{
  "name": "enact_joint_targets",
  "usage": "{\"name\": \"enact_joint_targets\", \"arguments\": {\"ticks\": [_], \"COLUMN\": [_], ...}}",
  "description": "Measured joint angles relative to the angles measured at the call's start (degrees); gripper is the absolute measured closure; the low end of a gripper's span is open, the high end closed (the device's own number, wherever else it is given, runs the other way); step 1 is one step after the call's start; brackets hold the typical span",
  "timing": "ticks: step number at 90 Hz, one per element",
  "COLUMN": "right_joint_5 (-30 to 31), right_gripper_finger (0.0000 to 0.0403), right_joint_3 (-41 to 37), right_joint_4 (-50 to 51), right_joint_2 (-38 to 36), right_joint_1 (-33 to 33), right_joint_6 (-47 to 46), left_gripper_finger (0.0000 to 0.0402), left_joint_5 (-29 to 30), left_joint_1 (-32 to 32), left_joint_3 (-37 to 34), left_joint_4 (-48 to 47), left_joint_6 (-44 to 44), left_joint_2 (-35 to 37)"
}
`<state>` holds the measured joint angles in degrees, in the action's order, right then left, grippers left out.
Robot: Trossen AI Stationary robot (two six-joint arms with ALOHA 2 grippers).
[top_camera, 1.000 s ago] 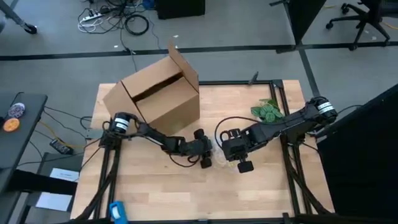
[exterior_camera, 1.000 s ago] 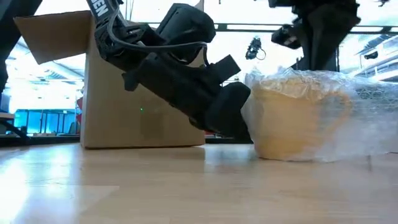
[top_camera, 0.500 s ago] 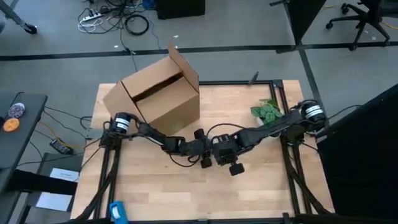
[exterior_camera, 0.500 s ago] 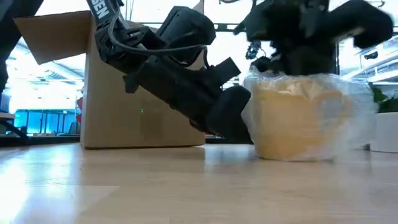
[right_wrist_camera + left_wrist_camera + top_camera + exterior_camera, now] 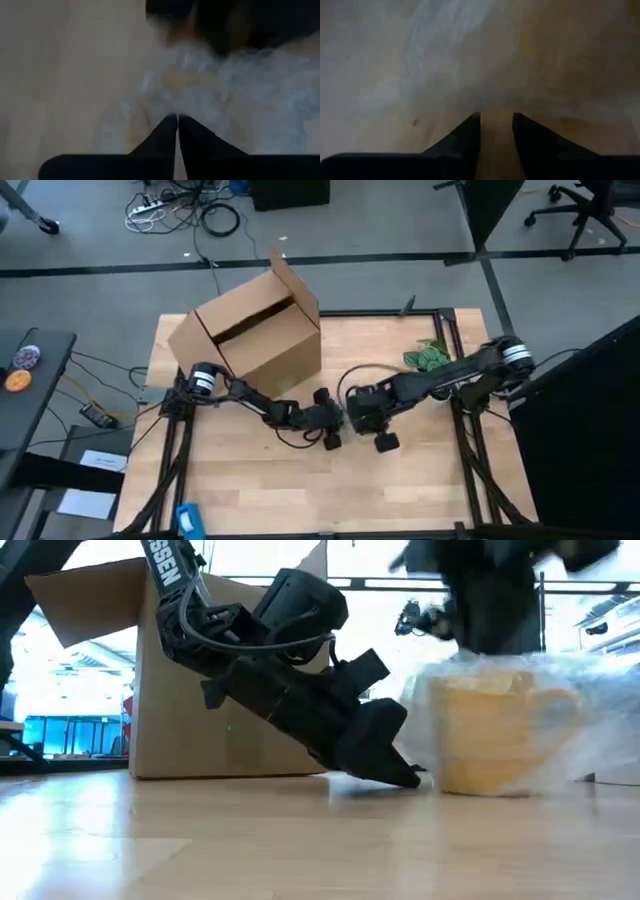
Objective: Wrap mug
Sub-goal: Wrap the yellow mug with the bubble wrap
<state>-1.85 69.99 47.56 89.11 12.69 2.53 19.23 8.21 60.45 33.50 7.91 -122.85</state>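
The yellow-orange mug stands upright on the table with the crinkly clear plastic sheet draped over and around it. In the high view my right arm hides it. My right gripper hovers directly above the mug, shut at the sheet's top. My left gripper slants down on the mug's left, its tips near the table and a little apart from the wrap. Its fingers are slightly open, with only bare wood between them. My right gripper comes from above, pointing down, with its shut fingertips at a raised fold of the plastic sheet over the mug. The fingers themselves hide the exact place of contact. The sheet falls from there over the mug, and its lower part spreads on the table.
An open cardboard box stands at the table's far left, behind my left arm. A small green plant sits at the far right. Bare wood lies toward the near edge.
My right gripper swung left and down over the mug, then rose and drew back toward the right. The wrapped mug has slid a little toward the table's right edge. My left gripper has tipped lower and no longer rests against the wrap.
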Motion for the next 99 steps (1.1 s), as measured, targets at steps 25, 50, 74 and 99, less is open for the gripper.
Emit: {"name": "enact_joint_targets", "arguments": {"ticks": [25, 50, 74, 99], "right_joint_5": [-1.7, -4.1, -3.4, -3.4], "right_gripper_finger": [0.0403, 0.0403, 0.0403, 0.0403], "right_joint_3": [-2.9, -5.3, -3.9, -1.3], "right_joint_4": [-4.0, -5.2, -1.6, 6.8], "right_joint_2": [2.6, 14.3, 7.6, 1.3], "right_joint_1": [0.3, -1.0, -1.4, -2.0], "right_joint_6": [0.0, 2.2, 3.3, 1.0], "left_gripper_finger": [0.0301, 0.0301, 0.0301, 0.0301], "left_joint_5": [0.1, 0.3, -0.2, -0.1], "left_joint_1": [0.0, 0.7, 1.3, 1.3], "left_joint_3": [0.0, 0.0, -0.1, -0.1], "left_joint_4": [-0.1, -0.4, -5.6, -6.6], "left_joint_6": [0.1, 0.2, 0.2, 0.2], "left_joint_2": [0.0, 0.5, 3.4, 3.8]}}
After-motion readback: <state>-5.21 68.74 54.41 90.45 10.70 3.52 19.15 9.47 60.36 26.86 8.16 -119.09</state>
